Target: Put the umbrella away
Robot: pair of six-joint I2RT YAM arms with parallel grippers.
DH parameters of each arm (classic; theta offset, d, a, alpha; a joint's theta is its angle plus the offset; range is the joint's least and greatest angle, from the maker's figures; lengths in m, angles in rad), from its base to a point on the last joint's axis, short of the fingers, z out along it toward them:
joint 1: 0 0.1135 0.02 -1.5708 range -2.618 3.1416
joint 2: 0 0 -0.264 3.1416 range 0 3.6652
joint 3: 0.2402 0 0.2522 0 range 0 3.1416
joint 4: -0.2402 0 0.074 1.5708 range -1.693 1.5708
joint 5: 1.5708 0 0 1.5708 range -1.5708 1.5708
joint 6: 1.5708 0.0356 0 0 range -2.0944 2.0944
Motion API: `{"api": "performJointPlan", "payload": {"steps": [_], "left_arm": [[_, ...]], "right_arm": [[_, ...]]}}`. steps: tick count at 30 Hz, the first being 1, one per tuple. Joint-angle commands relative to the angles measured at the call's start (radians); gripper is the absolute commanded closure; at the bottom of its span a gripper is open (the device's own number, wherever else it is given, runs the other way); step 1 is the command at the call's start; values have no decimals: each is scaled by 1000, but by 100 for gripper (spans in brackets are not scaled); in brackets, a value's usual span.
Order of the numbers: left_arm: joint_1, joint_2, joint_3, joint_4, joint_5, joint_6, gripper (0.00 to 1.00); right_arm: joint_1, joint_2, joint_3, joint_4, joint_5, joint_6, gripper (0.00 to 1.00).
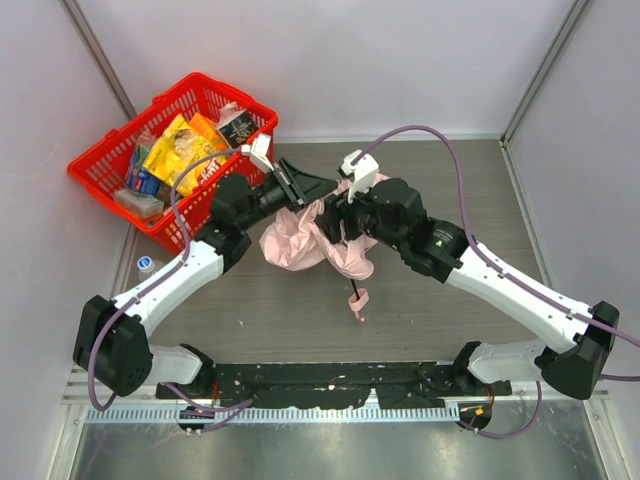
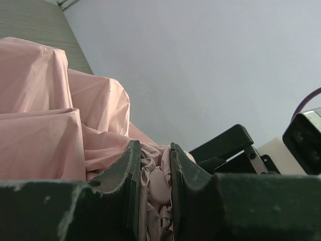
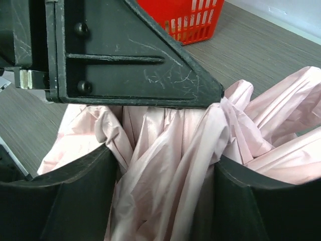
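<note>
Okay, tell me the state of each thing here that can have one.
umbrella: folded down, canopy loose and crumpled
left gripper: jaws shut on the umbrella's fabric
right gripper: jaws open, either side of the fabric
red basket: upright, filled with packets

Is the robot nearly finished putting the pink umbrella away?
Not nearly. Done: the umbrella is folded down, not spread open. In hand: the left fingers pinch its fabric, and the right fingers stand wide around a bunch of it. Left: the fabric hangs loose and crumpled above the table with the handle sticking out, so it probably needs tidying and putting away.
</note>
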Motion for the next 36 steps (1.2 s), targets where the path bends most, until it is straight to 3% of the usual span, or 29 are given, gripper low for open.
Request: {"api": "performJointPlan", "payload": {"steps": [1, 2, 3, 5, 6, 15, 19, 25, 28, 36], "left_arm": [[-33, -64, 24, 221, 159, -101, 100], [-33, -67, 25, 212, 159, -105, 100], [-31, -73, 27, 195, 159, -105, 100], [-37, -84, 25, 168, 153, -95, 100], [-36, -84, 28, 155, 153, -94, 100], [-28, -102, 44, -16, 106, 1, 100], [-26, -102, 57, -63, 83, 24, 100], [-30, -49, 44, 225, 216, -114, 100], [-34, -16, 93, 241, 328, -124, 100], [-37, -30, 77, 324, 342, -186, 100]], "right_arm": [[-21, 42, -5, 1, -20, -58, 42], [-21, 42, -2, -5, 50, -70, 56], [-21, 37, -2, -11, 75, -75, 59], [-21, 26, -15, -2, 97, -84, 40], [-21, 25, -20, -5, 106, -94, 19], [-23, -61, 6, -178, 289, -133, 13], [-21, -84, 1, -204, 249, -119, 11], [-34, -83, -71, -62, 82, -131, 5], [-38, -38, -63, -11, 37, -162, 4], [-50, -17, -147, 187, -32, -171, 6]]}}
